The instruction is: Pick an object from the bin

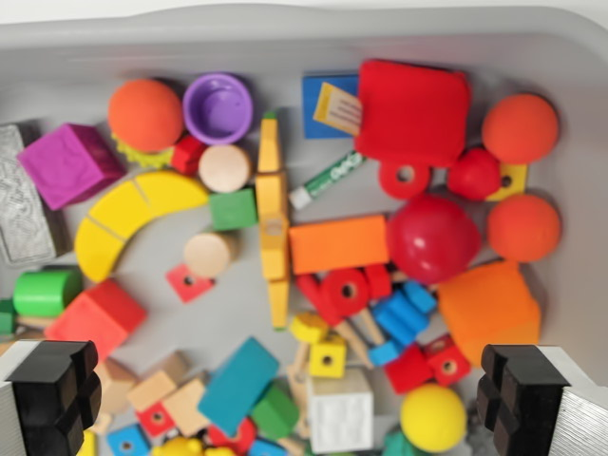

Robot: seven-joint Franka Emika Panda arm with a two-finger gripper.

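Note:
I look straight down into a grey bin [285, 43] full of bright toys. My gripper [285, 394] hangs above the lower middle, open, with one black fingertip [52, 389] at the wrist view's left and the other at the right; nothing is held between them. Between the fingers lie a teal block [237, 383], a white cube [340, 410], a small yellow cube [328, 358] and a yellow ball [432, 416]. Higher up are an orange block [338, 243], a large red ball [432, 237] and a yellow banana shape [128, 217].
The bin's far wall runs along the top, its right wall [589, 142] down the side. Near the walls sit orange balls [144, 114], a purple cup [218, 107], a magenta cube [71, 163], a big red block [413, 109] and a silver textured piece [24, 199] at left.

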